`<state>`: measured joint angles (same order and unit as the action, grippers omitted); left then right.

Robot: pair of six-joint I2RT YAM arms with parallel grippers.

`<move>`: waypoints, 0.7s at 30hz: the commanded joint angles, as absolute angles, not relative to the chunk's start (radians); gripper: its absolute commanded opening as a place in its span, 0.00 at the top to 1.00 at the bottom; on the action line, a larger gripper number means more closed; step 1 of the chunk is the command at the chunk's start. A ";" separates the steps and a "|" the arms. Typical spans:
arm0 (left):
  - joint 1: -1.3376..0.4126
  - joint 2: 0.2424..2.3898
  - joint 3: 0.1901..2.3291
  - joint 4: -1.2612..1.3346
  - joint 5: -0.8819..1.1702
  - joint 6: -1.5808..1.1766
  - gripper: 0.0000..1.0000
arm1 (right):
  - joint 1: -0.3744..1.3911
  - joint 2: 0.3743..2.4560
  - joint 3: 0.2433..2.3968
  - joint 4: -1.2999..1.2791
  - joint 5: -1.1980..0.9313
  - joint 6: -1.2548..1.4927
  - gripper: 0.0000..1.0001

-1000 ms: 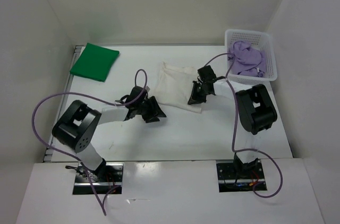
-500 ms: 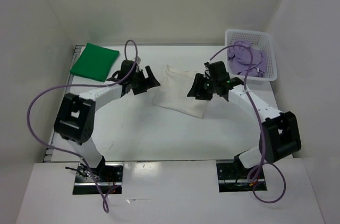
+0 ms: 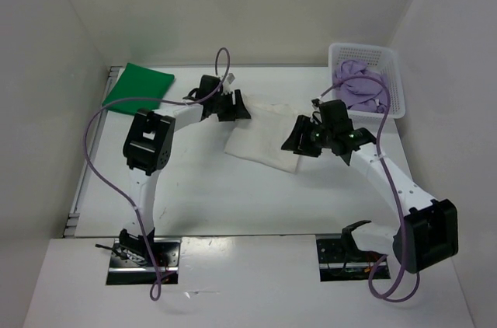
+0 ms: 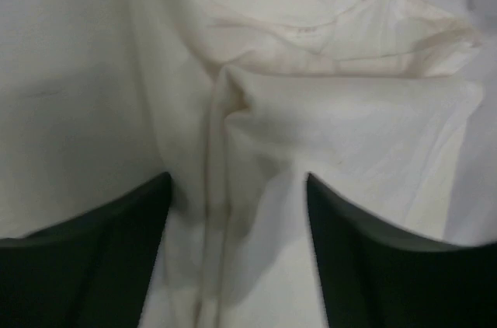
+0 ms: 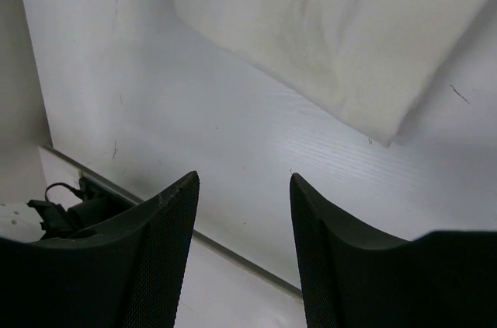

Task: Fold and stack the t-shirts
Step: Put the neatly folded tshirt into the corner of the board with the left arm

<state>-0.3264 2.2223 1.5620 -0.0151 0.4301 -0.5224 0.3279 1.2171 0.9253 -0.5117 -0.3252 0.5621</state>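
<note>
A folded white-cream t-shirt (image 3: 262, 137) lies mid-table. My left gripper (image 3: 239, 107) is at its far left edge, jaws open, straddling a raised fold of the cloth (image 4: 233, 134) without pinching it; in the left wrist view this gripper (image 4: 238, 182) hovers right over the fabric. My right gripper (image 3: 295, 141) is open at the shirt's near right corner (image 5: 388, 122), with only bare table between its fingers (image 5: 244, 180). A folded bright green t-shirt (image 3: 137, 88) lies at the far left. A crumpled light purple t-shirt (image 3: 359, 87) sits in the basket.
The white lattice basket (image 3: 365, 50) stands at the far right corner. White walls enclose the table (image 3: 233, 188) on three sides. Purple cables loop from both arms above the table. The table's near edge and a mounting plate (image 5: 70, 211) show in the right wrist view.
The left arm swung from the table's middle up to the white shirt's far left edge. The right gripper let go of the shirt, opened, and rose above its right side.
</note>
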 commanded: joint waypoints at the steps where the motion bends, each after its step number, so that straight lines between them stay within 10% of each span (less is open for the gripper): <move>1: -0.380 2.333 1.583 -0.054 0.526 -0.512 0.36 | 0.318 1.172 0.919 -0.523 -0.356 0.578 0.44; 7: -0.393 2.266 1.594 0.066 0.561 -0.647 0.82 | 0.239 1.163 0.900 -0.505 -0.423 0.578 0.44; 21: 0.048 1.998 1.856 -0.011 0.614 -0.778 0.87 | 0.209 1.250 0.910 -0.483 -0.452 0.551 0.42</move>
